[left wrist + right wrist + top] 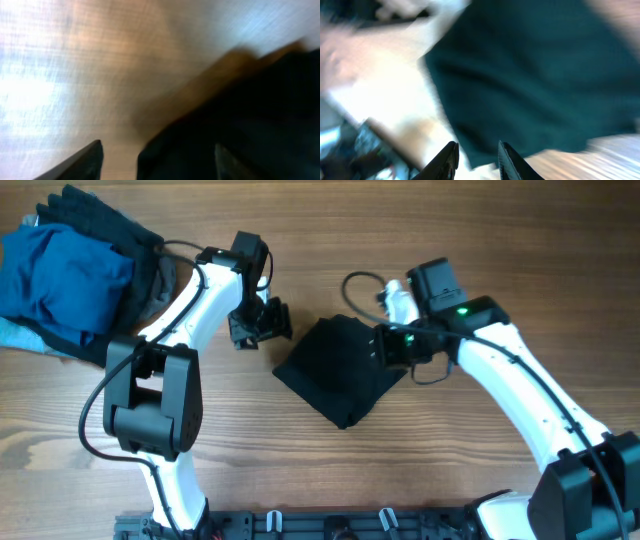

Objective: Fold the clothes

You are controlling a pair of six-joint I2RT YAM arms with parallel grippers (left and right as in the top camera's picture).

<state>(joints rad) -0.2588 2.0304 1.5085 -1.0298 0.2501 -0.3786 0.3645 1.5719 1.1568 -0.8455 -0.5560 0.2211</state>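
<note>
A black shirt (343, 370) lies folded into a compact bundle at the middle of the wooden table (450, 470). My left gripper (262, 325) hovers just off its left corner. In the left wrist view that gripper (157, 160) is open, with the dark cloth (260, 110) under its right finger and nothing gripped. My right gripper (385, 345) sits at the bundle's right edge. The right wrist view shows this gripper (477, 155) with its jaws a little apart and nothing between them. The shirt (530, 70) lies just beyond its tips.
More clothes are heaped at the table's back left corner: a blue garment (60, 280), a black one (105, 220) and a grey one (155, 285). The left arm's base (231, 524) stands in front of that heap. A rail (330, 525) runs along the front edge.
</note>
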